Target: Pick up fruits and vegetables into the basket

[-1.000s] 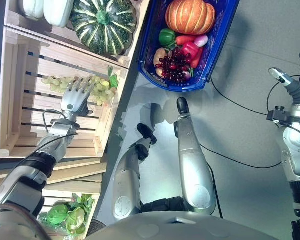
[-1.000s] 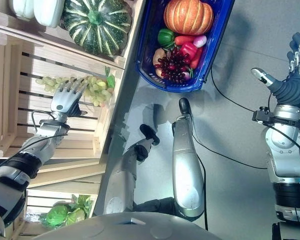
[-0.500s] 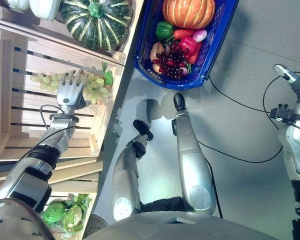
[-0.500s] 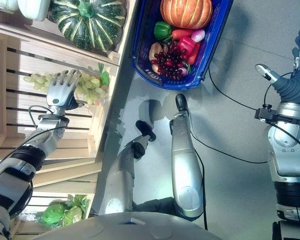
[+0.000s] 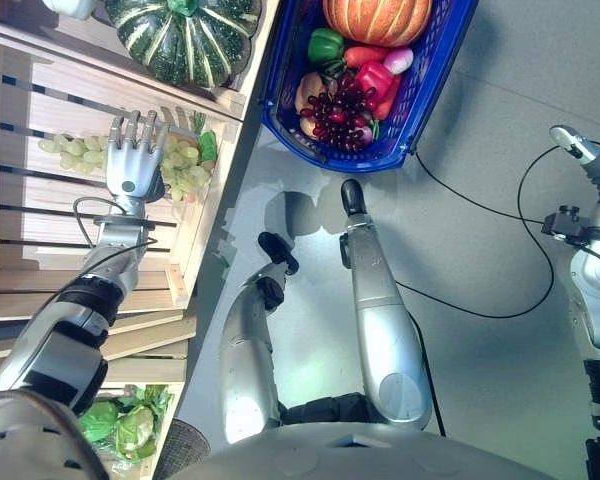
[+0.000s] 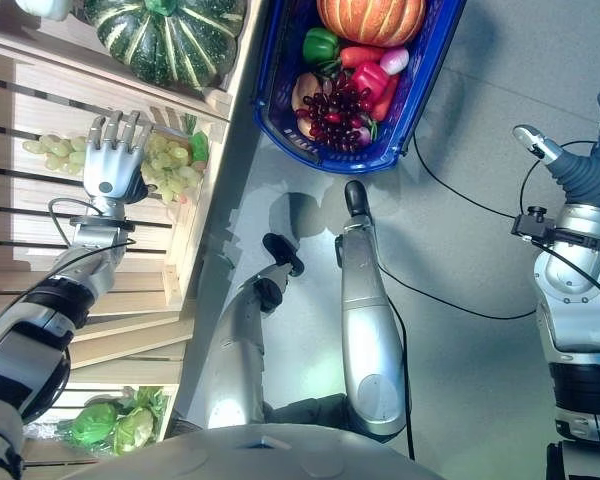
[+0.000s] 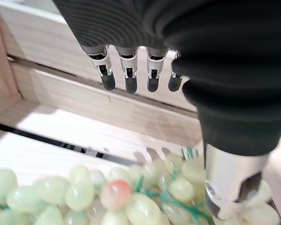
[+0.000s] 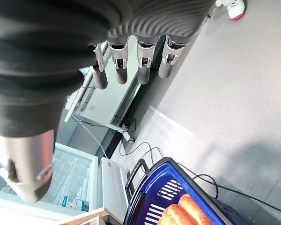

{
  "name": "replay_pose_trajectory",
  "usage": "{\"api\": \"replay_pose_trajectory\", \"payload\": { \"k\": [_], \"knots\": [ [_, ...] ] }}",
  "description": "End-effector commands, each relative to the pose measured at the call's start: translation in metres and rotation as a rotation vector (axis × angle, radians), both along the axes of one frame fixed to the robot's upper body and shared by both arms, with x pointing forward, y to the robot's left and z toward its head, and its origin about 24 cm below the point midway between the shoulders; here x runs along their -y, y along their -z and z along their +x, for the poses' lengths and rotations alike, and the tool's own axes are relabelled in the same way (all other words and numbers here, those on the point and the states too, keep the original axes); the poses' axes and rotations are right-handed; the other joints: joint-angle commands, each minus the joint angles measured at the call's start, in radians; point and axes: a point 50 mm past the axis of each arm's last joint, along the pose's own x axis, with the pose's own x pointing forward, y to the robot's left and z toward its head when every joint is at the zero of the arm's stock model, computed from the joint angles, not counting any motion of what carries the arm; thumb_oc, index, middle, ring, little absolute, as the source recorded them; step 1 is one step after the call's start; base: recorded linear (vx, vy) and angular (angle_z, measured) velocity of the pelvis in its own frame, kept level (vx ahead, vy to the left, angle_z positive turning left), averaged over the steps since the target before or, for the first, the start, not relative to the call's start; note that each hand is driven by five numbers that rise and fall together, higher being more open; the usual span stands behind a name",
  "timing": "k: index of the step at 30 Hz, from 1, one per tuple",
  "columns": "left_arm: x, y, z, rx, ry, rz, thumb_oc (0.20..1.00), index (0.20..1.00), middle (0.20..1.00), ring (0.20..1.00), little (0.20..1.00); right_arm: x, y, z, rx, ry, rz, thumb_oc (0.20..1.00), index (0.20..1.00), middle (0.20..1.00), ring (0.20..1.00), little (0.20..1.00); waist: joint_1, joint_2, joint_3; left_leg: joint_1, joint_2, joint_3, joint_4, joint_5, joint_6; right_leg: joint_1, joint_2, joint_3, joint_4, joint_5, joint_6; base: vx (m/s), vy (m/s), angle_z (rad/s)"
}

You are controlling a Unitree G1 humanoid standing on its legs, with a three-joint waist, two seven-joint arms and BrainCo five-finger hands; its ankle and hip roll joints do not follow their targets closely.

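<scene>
A bunch of green grapes (image 5: 178, 160) lies in a wooden crate (image 5: 40, 250) on my left. My left hand (image 5: 130, 168) lies flat over the bunch, open, its straight fingers (image 7: 129, 79) reaching past the grapes (image 7: 107, 197) towards the crate's back slats. Its thumb (image 7: 232, 183) rests against the bunch. The blue basket (image 5: 423, 110) stands on the floor ahead, holding an orange pumpkin (image 5: 377, 18), a green pepper (image 5: 325, 45), a red pepper (image 5: 376, 80) and dark red grapes (image 5: 338, 110). My right hand (image 6: 583, 170) hangs open at the far right, away from the basket (image 8: 178, 197).
A striped green squash (image 5: 185, 38) sits on the shelf above the crate, beside the basket. Leafy green vegetables (image 5: 120, 425) lie in a lower crate at the bottom left. Grey floor spreads between the basket and my right arm.
The camera has shifted. My left hand has slid forward, from the near edge of the green grapes to lying over the bunch. My right hand has stayed where it was.
</scene>
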Motion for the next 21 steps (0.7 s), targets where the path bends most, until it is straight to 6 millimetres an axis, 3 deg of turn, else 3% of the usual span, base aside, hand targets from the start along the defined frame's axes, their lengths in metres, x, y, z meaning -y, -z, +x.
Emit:
{"api": "replay_pose_trajectory", "payload": {
  "k": [1, 9, 16, 21],
  "knots": [
    [-0.028, 0.01, -0.011, -0.081, -0.083, 0.094, 1.0, 1.0, 1.0, 1.0, 1.0, -0.009, -0.016, -0.008, 0.108, -0.019, -0.019, 1.0, 1.0, 1.0, 1.0, 1.0, -0.031, -0.055, -0.021, -0.075, 0.013, -0.011, 0.051, -0.019, -0.021, -0.006, 0.021, -0.026, 0.034, -0.063, 0.064, 0.0, 0.0, 0.0],
    [-0.027, 0.027, -0.013, -0.18, -0.087, 0.106, 1.0, 1.0, 1.0, 1.0, 1.0, -0.009, -0.019, -0.008, 0.113, -0.028, -0.026, 1.0, 1.0, 1.0, 1.0, 1.0, -0.039, -0.058, -0.021, -0.086, 0.016, -0.003, 0.047, -0.019, -0.023, -0.021, 0.022, -0.023, 0.024, -0.055, 0.065, 0.0, 0.0, 0.0],
    [-0.034, 0.027, -0.014, -0.19, -0.169, 0.224, 1.0, 1.0, 1.0, 1.0, 1.0, -0.009, -0.022, -0.008, 0.118, -0.019, -0.035, 1.0, 1.0, 1.0, 1.0, 1.0, -0.044, -0.059, -0.021, -0.098, 0.018, -0.001, 0.05, -0.02, -0.024, -0.036, 0.021, -0.021, 0.025, -0.052, 0.065, 0.0, 0.0, 0.0],
    [-0.043, 0.021, -0.016, -0.105, -0.281, 0.332, 1.0, 1.0, 1.0, 1.0, 1.0, -0.008, -0.026, -0.006, 0.131, 0.003, -0.039, 1.0, 1.0, 1.0, 1.0, 1.0, -0.044, -0.061, -0.021, -0.117, 0.022, -0.005, 0.056, -0.022, -0.026, -0.056, 0.017, -0.022, 0.028, -0.049, 0.063, 0.0, 0.0, 0.0]
  ]
}}
